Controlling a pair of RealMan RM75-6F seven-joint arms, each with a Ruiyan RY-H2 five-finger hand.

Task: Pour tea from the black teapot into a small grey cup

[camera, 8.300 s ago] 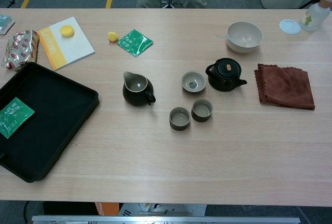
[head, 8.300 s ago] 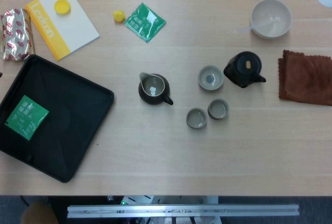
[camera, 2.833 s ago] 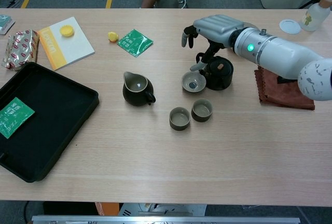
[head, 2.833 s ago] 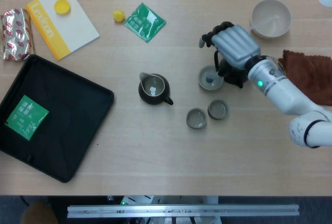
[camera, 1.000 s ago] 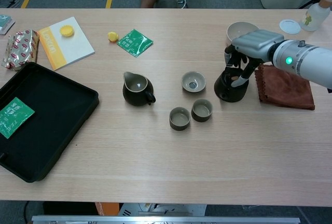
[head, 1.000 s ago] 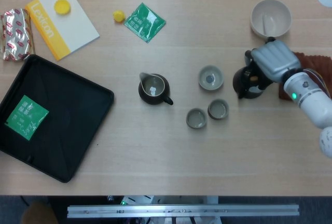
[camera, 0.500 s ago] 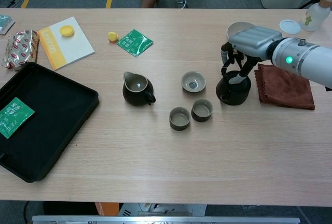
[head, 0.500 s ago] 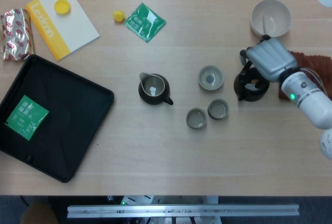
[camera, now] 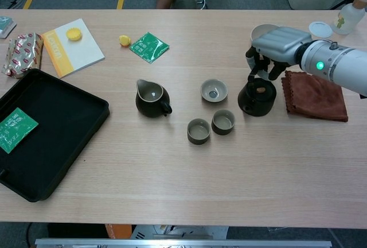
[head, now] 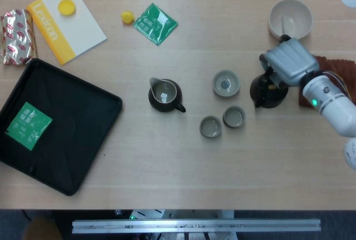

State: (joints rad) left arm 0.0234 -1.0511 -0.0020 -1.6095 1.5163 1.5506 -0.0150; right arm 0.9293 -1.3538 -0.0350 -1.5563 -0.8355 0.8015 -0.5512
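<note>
Right hand (camera: pixel 279 44) poised over black teapot (camera: pixel 257 100), fingers curled down at its top; firm hold cannot be confirmed.

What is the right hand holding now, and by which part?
The right hand is over the black teapot, fingers down at its top; whether they grip it cannot be told.
</note>
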